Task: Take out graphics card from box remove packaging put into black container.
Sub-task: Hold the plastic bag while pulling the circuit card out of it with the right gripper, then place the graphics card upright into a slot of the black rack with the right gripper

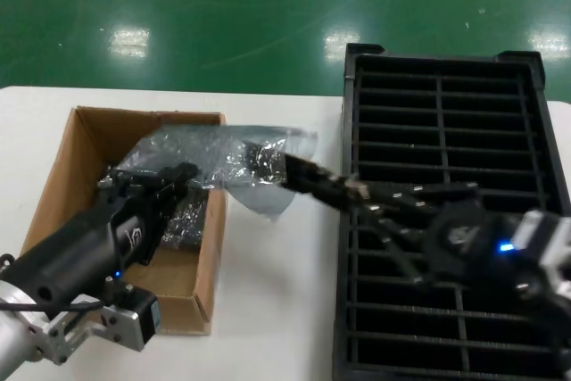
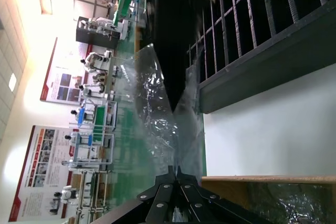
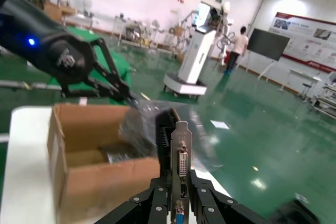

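The left gripper (image 1: 183, 173) is hovering above the box (image 1: 85, 162), its fingers closed on one end of the packaging (image 1: 214, 156). In the left wrist view the fingertips (image 2: 170, 179) are meeting on the crinkled film (image 2: 157, 114), with no gap showing between them.

The right gripper (image 1: 378, 200) is reaching in from the side of the black container (image 1: 352, 220), its fingers clamped on the bracket end of the graphics card (image 3: 178, 156). In the right wrist view the silver bracket is standing upright between the pads (image 3: 202, 203), with the white port above the blue port.

The card is suspended in the air between the two grippers, above the table (image 1: 268, 310) and the near wall of the box, touching neither. Its dark board appears to be partly inside the bag; how much is covered is hard to read through the glare.

More crinkled grey film (image 1: 183, 220) is lying inside the box. The black container is sitting on the table beside the box, on the robot's right.
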Available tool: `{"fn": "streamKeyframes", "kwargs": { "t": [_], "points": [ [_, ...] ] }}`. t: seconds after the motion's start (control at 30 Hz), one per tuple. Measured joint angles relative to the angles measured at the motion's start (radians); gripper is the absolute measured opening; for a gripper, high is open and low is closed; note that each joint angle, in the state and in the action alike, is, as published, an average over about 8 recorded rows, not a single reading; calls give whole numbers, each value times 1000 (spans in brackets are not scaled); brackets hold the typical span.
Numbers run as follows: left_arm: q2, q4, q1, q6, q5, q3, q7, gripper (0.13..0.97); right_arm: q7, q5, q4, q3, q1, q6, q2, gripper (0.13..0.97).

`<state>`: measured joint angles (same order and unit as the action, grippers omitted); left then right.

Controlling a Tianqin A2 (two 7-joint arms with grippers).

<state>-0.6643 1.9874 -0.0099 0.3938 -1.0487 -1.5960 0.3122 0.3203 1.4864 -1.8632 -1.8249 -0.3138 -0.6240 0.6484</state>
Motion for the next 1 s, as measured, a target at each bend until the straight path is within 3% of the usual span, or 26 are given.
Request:
{"fn": "streamKeyframes", "kwargs": {
  "t": [0.23, 0.4, 1.0],
  "points": [
    [0, 0, 0, 0, 0, 0, 0, 140, 70, 29, -64, 101, 45, -28, 160, 187],
    [0, 0, 0, 0, 0, 0, 0, 140, 138, -16, -93, 170, 94, -26, 238, 187],
    [0, 0, 0, 0, 0, 0, 0, 140, 203, -92, -100, 185, 90, -39, 251, 187]
  ]
}}
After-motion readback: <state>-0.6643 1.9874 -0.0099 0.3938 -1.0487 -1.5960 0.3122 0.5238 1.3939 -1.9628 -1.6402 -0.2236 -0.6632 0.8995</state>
